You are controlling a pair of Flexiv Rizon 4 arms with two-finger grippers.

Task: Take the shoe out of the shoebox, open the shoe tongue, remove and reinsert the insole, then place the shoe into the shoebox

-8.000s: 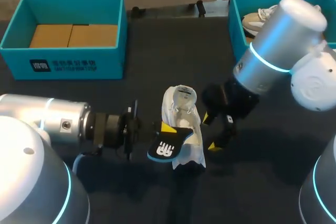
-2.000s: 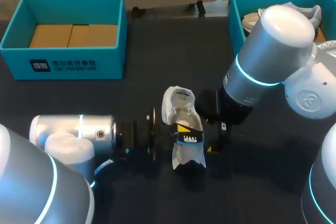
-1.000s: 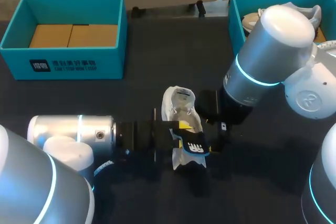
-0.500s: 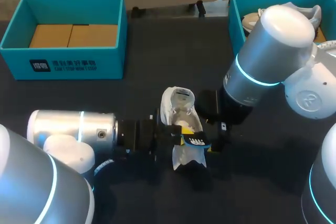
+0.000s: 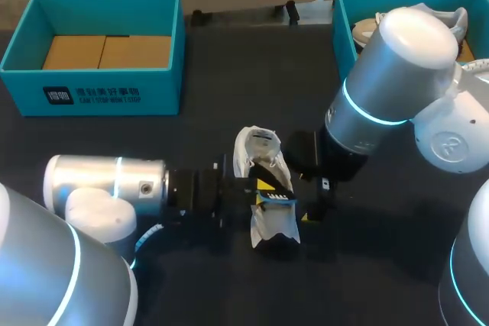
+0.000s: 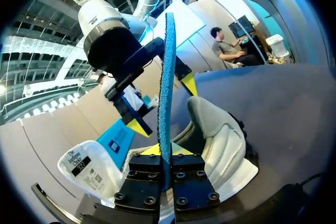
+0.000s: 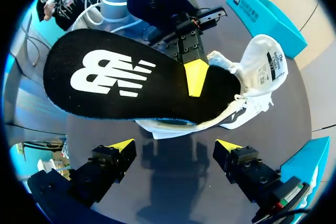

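Dark desk (image 5: 229,82): the white shoe (image 5: 269,227) was pictured lying between the arms, its insole (image 5: 276,191) clamped in the left jaws just above it, the right jaws apart alongside. Reinsertion was judged under way; the insole needed feeding into the opening.

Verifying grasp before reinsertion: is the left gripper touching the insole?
Touching. Left wrist view: the insole stands edge-on, clamped between both fingers of the left gripper. Right wrist view: one yellow fingertip lies flat on its black face.
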